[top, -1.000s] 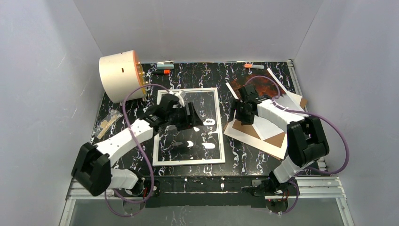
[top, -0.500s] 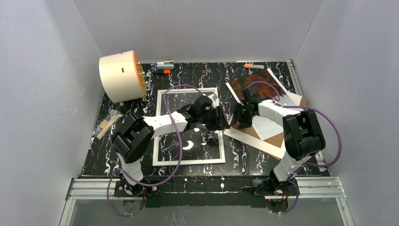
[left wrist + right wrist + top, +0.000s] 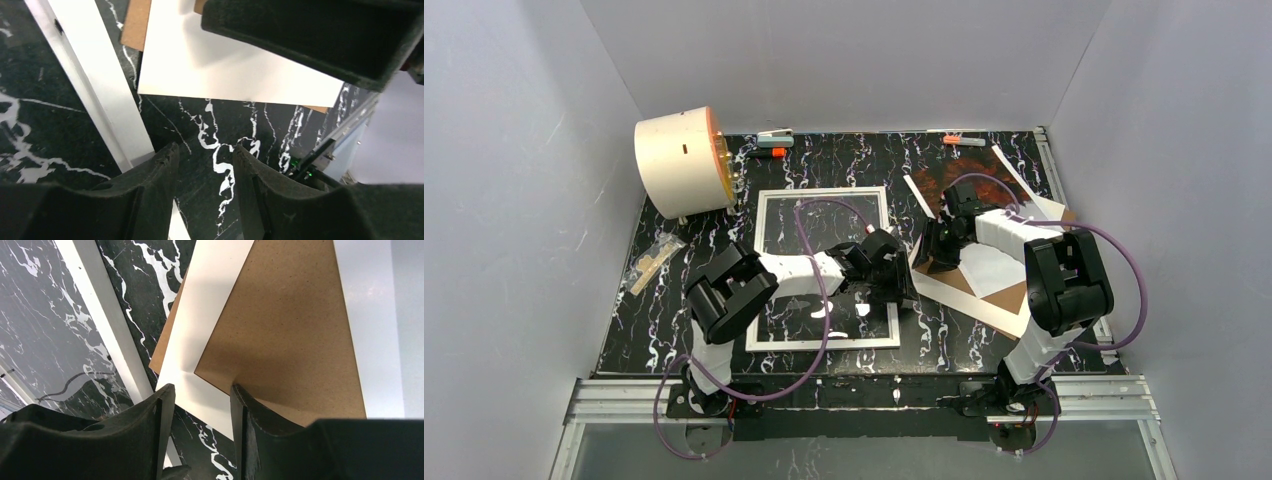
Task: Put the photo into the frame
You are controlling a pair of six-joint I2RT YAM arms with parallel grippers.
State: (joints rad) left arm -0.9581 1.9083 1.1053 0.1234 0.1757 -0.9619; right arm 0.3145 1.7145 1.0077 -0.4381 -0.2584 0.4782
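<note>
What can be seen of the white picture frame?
The frame is a thin white rectangle lying flat on the black marbled table, long sides running away from the arms. The marbling shows through its middle. The left arm crosses above its near half, and the left gripper sits at its right edge; contact is unclear.

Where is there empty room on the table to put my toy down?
The bare near-left corner, between the small bag and the frame. Also the far strip between the cream drum and the photo. It is crowded on the right, where the left gripper and right gripper meet beside the stacked boards.
</note>
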